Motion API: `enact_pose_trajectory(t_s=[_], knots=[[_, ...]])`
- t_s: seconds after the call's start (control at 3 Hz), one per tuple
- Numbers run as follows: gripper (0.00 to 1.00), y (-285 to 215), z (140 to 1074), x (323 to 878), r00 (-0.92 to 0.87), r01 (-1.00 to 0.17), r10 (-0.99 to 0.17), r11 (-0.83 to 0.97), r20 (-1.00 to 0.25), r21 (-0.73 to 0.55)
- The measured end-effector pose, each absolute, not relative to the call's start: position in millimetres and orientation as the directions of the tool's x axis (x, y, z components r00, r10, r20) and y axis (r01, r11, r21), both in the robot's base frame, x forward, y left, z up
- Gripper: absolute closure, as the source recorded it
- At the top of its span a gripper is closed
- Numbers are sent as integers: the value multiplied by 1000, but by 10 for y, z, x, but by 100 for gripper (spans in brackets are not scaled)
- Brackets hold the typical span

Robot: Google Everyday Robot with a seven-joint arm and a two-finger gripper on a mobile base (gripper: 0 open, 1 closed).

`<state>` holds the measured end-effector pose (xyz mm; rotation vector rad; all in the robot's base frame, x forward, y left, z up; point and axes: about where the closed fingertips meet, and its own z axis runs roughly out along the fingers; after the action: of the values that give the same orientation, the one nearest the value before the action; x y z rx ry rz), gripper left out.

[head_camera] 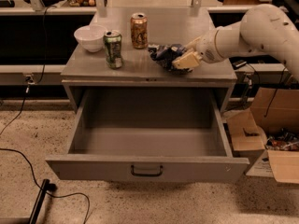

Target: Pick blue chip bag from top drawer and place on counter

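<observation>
The blue chip bag (164,55) lies crumpled on the grey counter (140,71), right of centre. My gripper (185,53) comes in from the right on the white arm and sits at the bag's right end. Its cream fingers (185,61) are opening at that end, and the bag touches the counter top. The top drawer (147,169) is pulled fully open below the counter, and nothing shows inside it. Its front panel carries a small dark handle (146,171).
On the counter's left stand a green can (112,49), an orange can (138,30) and a white bowl (90,37). Open cardboard boxes (273,139) sit on the floor to the right. Black cables (28,167) and a dark stand foot lie on the floor at left.
</observation>
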<state>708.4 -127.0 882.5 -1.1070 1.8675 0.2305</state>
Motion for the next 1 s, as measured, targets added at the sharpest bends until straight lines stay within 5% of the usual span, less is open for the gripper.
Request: enact_pose_trajectory(t_s=[0.33,1.0], knots=[[0,-1248,8809,7086,-170,-772,-597,575,-784,-271],[0,-1272,8936,6925,-151,-775,-580,572,-801,-268]])
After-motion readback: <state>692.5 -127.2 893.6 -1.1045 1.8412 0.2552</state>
